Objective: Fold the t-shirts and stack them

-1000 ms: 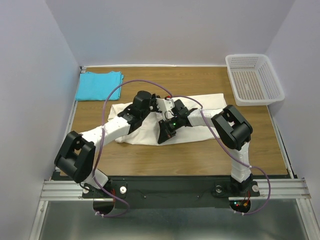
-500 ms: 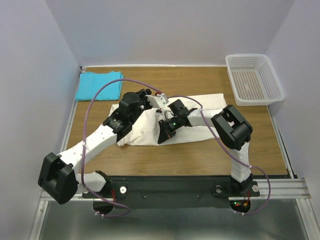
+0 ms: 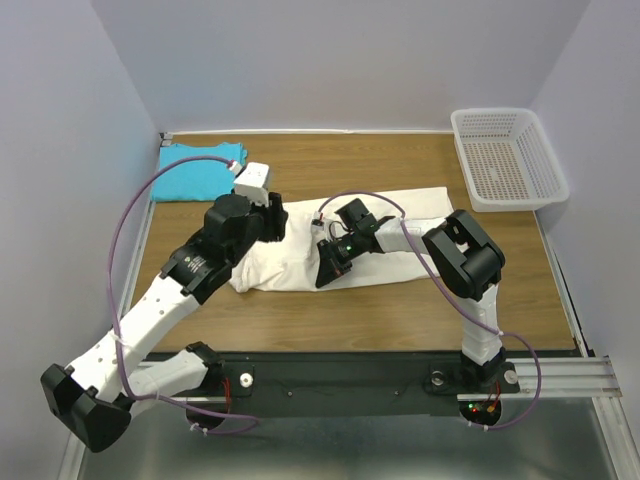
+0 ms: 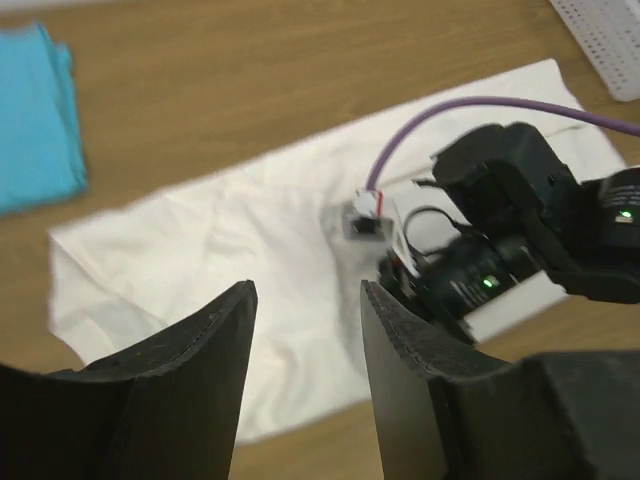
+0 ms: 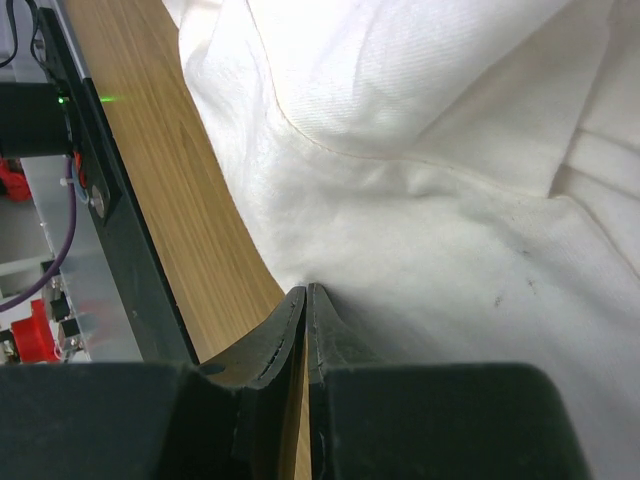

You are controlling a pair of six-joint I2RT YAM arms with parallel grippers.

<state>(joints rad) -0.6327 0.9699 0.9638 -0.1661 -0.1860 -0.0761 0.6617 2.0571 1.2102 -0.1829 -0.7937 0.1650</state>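
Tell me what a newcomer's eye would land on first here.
A large cream-white cotton t-shirt lies rumpled across the middle of the wooden table. The left hand hovers open above it, and the right hand is shut at its near edge. A folded turquoise blue t-shirt lies in the far left corner, and a white plastic mesh basket sits at the far right.

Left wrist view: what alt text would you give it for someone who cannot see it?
The left gripper, black fingers open and empty, hangs above a cream-white t-shirt rumpled on a wooden table. The right arm, trailing a purple cable, sits over the shirt; a turquoise t-shirt lies at upper left.
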